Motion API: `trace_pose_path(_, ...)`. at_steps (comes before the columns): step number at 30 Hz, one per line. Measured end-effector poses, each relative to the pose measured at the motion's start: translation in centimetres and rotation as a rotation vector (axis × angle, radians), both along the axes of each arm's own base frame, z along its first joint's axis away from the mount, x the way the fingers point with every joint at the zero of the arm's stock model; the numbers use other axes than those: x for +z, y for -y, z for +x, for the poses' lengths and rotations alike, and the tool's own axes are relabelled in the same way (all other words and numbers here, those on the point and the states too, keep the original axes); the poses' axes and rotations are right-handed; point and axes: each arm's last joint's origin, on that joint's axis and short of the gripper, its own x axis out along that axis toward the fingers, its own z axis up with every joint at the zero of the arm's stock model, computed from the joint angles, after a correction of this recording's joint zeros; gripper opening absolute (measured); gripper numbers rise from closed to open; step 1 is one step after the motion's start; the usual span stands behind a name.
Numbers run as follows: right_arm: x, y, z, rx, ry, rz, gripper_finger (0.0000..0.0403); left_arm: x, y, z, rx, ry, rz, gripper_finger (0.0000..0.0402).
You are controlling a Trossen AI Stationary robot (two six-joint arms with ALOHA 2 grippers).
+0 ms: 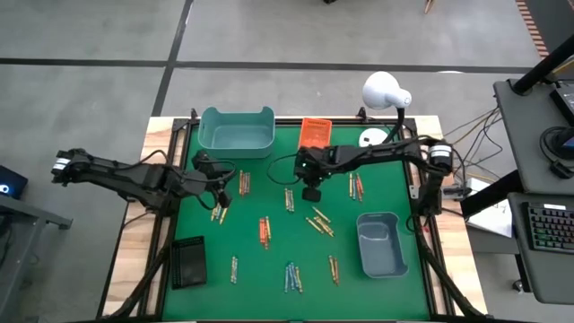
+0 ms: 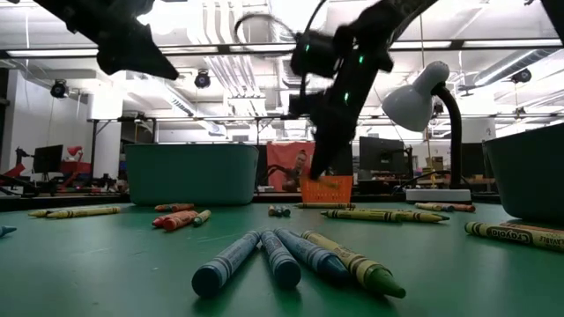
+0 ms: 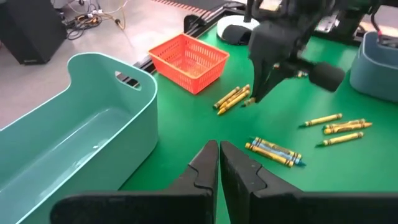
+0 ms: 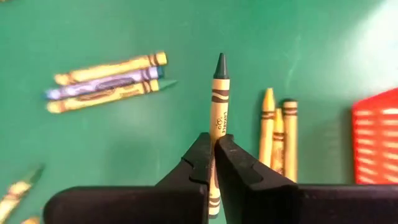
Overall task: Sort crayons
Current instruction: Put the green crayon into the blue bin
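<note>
Near orange basket [image 1: 315, 132], we find right gripper [image 4: 213, 144] clamped on green crayon [image 4: 218, 99], raised over mat. Left gripper [image 3: 219, 151] closed, empty, beside teal bin [image 3: 74, 124]. Risk: thin grip, crayon may pivot, drop.

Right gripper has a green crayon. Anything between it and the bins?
Nothing visible. The right gripper is shut on the green crayon, lifted above the mat; only flat-lying crayons lie toward the teal bin and grey bin.
</note>
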Motion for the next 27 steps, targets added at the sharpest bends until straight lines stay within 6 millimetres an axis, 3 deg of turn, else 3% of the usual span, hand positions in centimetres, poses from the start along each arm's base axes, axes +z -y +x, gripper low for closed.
trace_pose_path(8, 5.4, -2.3, -2.3, -0.003, 0.01, 0.064, 0.0008, 0.3, 0.1, 0.3, -0.002, 0.045, -0.009, 0.0)
trace_pose_path(15, 9.2, -6.5, -6.3, -0.046, -0.059, 0.228, 0.0008, 0.5, 0.1, 0.5, -0.011, 0.066, -0.001, 0.0)
trace_pose_path(23, 11.4, -12.0, -10.9, -0.323, -0.184, 0.388, 0.0008, 1.6, 0.2, 1.0, -0.052, 0.143, 0.061, 0.0)
trace_pose_path(27, 11.2, -14.7, -12.4, -0.515, -0.197, 0.451, 0.0008, 2.4, 0.2, 1.3, -0.074, 0.194, 0.109, 0.0)
